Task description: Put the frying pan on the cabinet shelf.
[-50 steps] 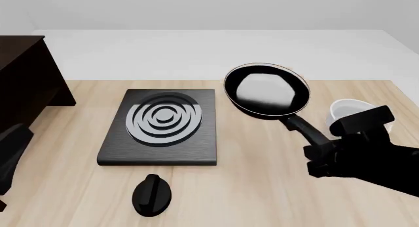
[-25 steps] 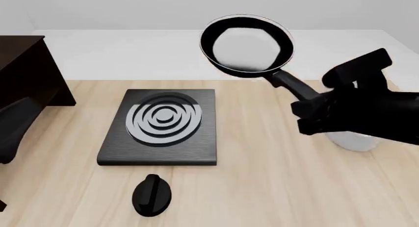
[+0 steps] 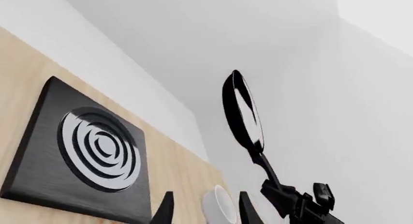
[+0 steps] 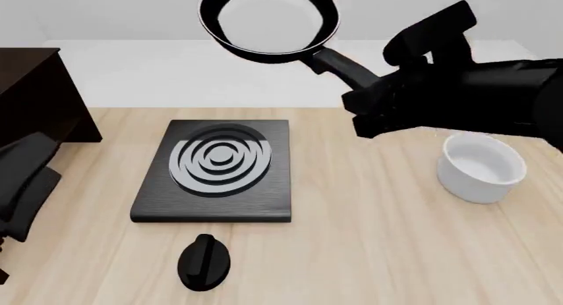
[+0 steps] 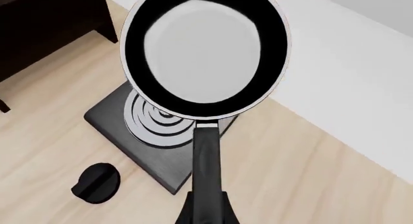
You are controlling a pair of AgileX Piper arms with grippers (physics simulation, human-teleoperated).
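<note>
The frying pan [image 4: 268,22] is black with a glossy inside and hangs high in the air, above the far side of the stove plate. My right gripper [image 4: 368,106] is shut on its long handle [image 4: 339,61]. The right wrist view shows the pan [image 5: 205,52] straight ahead, with the handle [image 5: 206,171] running back into the jaws. In the left wrist view the pan [image 3: 242,112] shows edge-on. My left gripper [image 4: 26,180] is low at the left edge, open and empty, with its fingers [image 3: 164,212] apart. The dark cabinet [image 4: 35,101] stands at the far left; its shelf board is not clearly visible.
A black square stove plate [image 4: 220,166] with silver rings lies on the light wooden table [image 4: 370,239]. A black knob [image 4: 205,262] lies in front of it. A white bowl [image 4: 481,166] stands at the right, under my right arm.
My right gripper has lifted the pan from beside the bowl up and to the left, uncovering the bowl. The left arm has shifted slightly at the left edge.
</note>
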